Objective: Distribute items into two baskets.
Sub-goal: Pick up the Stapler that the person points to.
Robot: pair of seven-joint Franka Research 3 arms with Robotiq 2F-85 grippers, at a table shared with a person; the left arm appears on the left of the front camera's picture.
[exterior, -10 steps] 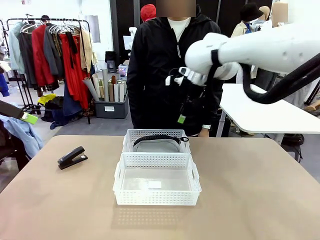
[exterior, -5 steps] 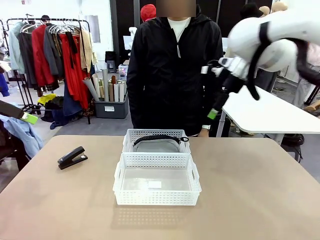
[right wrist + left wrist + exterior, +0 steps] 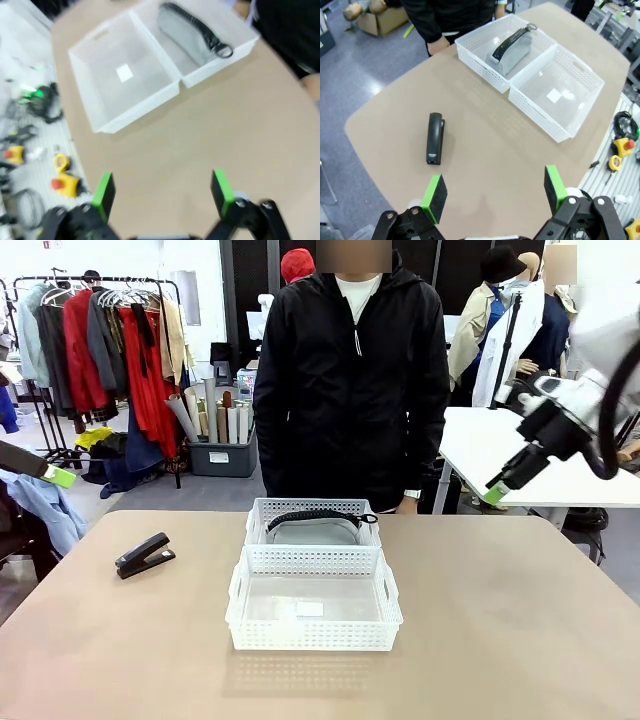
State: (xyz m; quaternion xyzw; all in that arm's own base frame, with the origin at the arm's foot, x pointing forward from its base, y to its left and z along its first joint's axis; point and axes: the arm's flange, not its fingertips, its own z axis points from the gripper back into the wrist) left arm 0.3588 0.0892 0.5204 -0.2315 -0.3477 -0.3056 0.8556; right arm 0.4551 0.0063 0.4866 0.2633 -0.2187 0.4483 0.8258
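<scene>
Two white baskets stand end to end at mid-table. The far basket holds the grey pouch with its black zipper edge up. The near basket holds nothing but its small white label. The black stapler lies on the table left of the baskets. My left gripper hovers open high above the table's left side, with the stapler below and ahead of it. My right gripper hangs open and empty, up off the table's right end.
A person in a black jacket stands at the far edge behind the baskets, one hand at the table edge. A white side table stands at the back right. Cables and coloured buttons lie beside the table's robot side.
My right arm has swung from in front of the person out to the right and a little higher, its gripper still open. The left arm, baskets, pouch and stapler have not moved.
</scene>
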